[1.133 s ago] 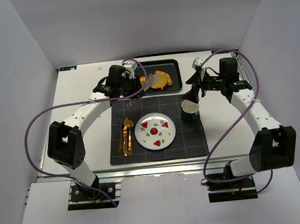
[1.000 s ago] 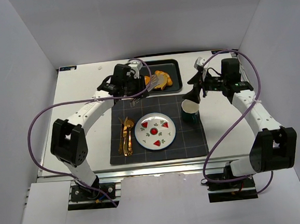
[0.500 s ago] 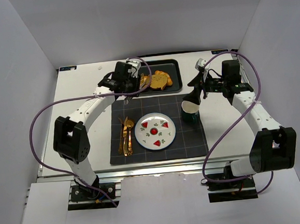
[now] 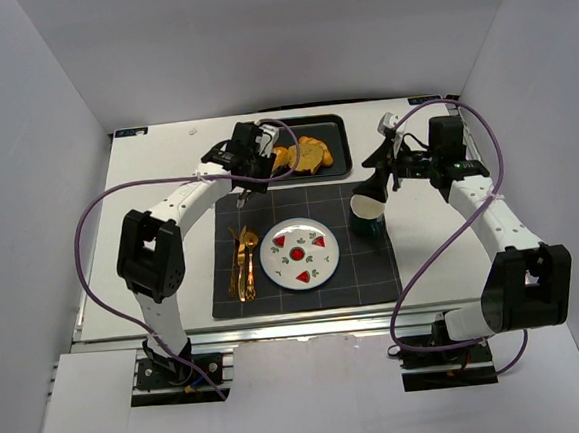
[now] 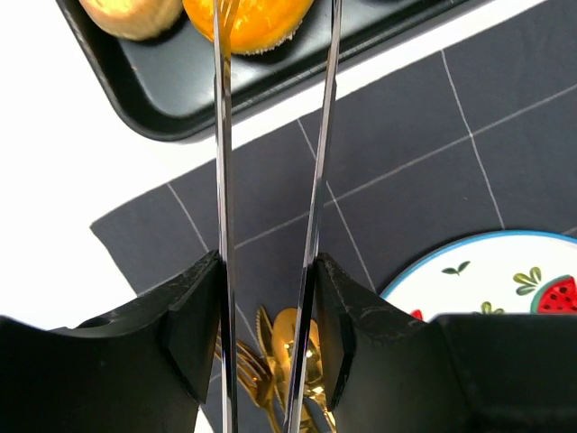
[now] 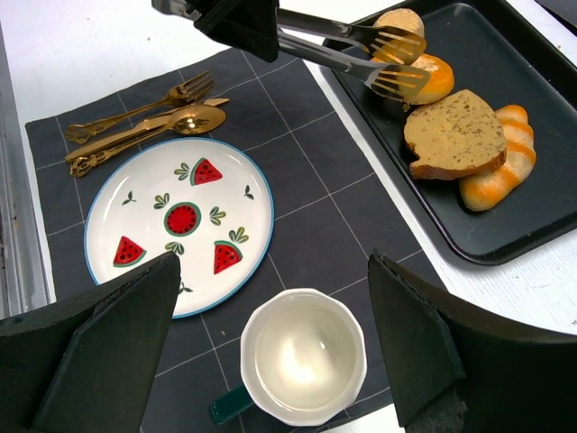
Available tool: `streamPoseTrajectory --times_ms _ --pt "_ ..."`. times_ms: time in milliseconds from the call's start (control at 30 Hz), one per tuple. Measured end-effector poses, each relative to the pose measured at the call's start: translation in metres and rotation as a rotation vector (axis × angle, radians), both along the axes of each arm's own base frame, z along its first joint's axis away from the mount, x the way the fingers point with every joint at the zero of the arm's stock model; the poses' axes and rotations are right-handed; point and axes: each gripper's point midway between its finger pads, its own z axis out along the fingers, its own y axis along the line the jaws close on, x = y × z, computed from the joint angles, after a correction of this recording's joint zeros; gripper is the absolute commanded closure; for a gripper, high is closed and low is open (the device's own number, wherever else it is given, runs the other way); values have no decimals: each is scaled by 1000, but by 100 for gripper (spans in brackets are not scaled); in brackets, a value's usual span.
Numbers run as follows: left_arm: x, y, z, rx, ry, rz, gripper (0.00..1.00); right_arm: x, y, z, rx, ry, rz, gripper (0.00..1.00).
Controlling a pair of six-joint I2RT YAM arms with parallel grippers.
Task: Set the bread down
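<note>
As tongs (image 6: 394,81) hover, tray (image 6: 469,36) holds bread (image 6: 453,133).

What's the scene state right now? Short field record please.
left gripper: jaws shut on tongs
tong tips: apart, at the orange bun; no grip visible
right gripper: jaws open, holding nothing, above the cup
bread: all in the black tray, including a brown slice
plate: no bread on it, on the placemat
cutlery: beside the plate
</note>
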Motion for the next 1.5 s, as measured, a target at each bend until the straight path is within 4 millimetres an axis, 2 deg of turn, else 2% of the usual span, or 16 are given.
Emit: streamPoseTrajectory --times_ms 267,367,400,467,500,633,800,933,1067,1167,1267,1367,1467,1500 --pt "1 -2 3 41 -28 -23 48 0 -1 0 5 3 2 12" --pt "1 -2 3 49 -29 -31 56 0 -1 -1 5 6 2 12" --pt "1 -2 3 49 -30 -32 65 0 0 -1 5 7 2 12" --pt "0 -2 2 53 -28 -35 73 0 0 -1 5 8 2 12" --pt "-1 -2 2 56 -27 -39 81 0 -1 -1 5 8 1 12" --pt "-1 -2 2 62 -25 -42 91 1 -1 -1 5 9 -1 12" --pt "-2 -1 5 60 -30 -31 94 1 -3 -1 6 8 -4 12" --pt "-5 -1 22 26 -51 -8 95 1 -2 0 9 8 0 12" --pt "-13 -3 62 -68 -112 15 96 1 -2 0 10 6 2 12" --pt "-37 -6 92 -182 -137 10 97 0 -2 0 11 6 3 12" --pt "-72 -4 104 -275 -118 0 97 1 -2 1 13 6 3 12" --pt "-115 -6 99 -346 -49 -18 97 1 -3 1 14 6 2 12" --pt "-161 -6 80 -368 77 -33 97 0 -3 1 15 7 5 12" --pt "-168 -7 77 -371 98 -36 97 0 -3 1 16 7 5 12"
